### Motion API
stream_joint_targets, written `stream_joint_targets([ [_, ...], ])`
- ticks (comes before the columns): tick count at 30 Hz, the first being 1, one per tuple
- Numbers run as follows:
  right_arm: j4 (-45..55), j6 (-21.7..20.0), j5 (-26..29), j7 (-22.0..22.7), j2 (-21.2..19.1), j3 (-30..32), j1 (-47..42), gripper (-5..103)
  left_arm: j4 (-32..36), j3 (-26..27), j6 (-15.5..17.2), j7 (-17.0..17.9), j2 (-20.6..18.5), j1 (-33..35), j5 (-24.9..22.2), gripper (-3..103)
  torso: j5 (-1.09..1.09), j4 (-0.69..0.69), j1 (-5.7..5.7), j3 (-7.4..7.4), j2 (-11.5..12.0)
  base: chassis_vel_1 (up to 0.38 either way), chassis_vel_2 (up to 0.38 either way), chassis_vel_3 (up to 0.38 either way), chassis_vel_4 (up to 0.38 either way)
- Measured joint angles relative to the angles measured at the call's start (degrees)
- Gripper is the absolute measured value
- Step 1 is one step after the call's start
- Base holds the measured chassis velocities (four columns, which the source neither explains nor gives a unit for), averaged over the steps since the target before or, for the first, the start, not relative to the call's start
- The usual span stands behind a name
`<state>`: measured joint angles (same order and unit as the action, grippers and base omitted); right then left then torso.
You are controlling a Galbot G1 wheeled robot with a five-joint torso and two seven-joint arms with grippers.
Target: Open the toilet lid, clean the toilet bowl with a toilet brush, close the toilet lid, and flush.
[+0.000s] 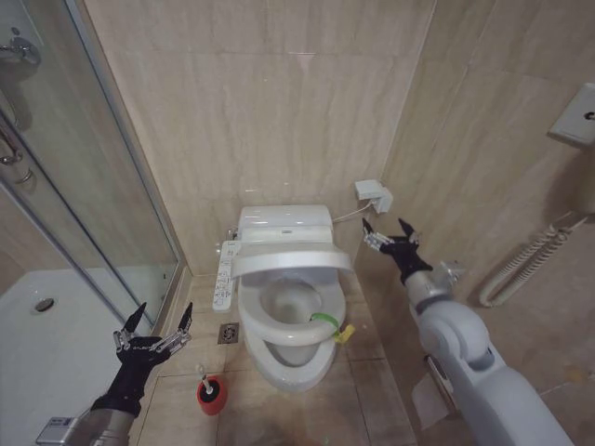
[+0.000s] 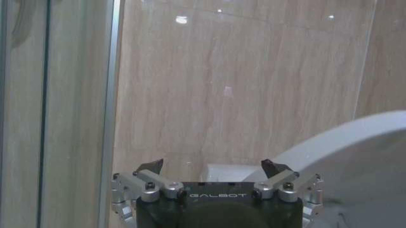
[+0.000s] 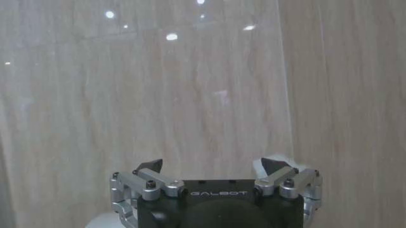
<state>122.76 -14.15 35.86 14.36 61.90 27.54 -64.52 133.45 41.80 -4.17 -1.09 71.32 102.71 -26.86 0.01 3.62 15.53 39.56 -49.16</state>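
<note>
Above the toilet bowl [image 1: 279, 358], your toilet lid [image 1: 288, 260] stands raised. Both jaws gape empty; left gripper [image 1: 154, 324] hovers left of the toilet brush [image 1: 210, 390], right gripper [image 1: 389, 234] beside the tank. Lid lowering looks due: keep the left gripper still.

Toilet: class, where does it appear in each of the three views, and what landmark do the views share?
Head view: toilet at centre, against the wall.
Left wrist view: a curved white part, likely its lid, beside the left gripper.
Right wrist view: a curved white edge, likely part of it, at the bottom left.
Shared landmark: beige tiled wall.
</note>
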Motion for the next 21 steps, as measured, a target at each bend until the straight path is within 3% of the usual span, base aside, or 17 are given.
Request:
stream_joint_targets([
  [21, 13.5, 1.3, -6.7, -0.2, 5.3, 3.7, -18.5, 100, 0.0, 0.0, 0.0, 0.0, 0.0, 0.0, 0.0, 100, -0.02, 0.0, 0.0, 0.0, 0.0, 0.0, 0.0, 0.0, 0.0],
])
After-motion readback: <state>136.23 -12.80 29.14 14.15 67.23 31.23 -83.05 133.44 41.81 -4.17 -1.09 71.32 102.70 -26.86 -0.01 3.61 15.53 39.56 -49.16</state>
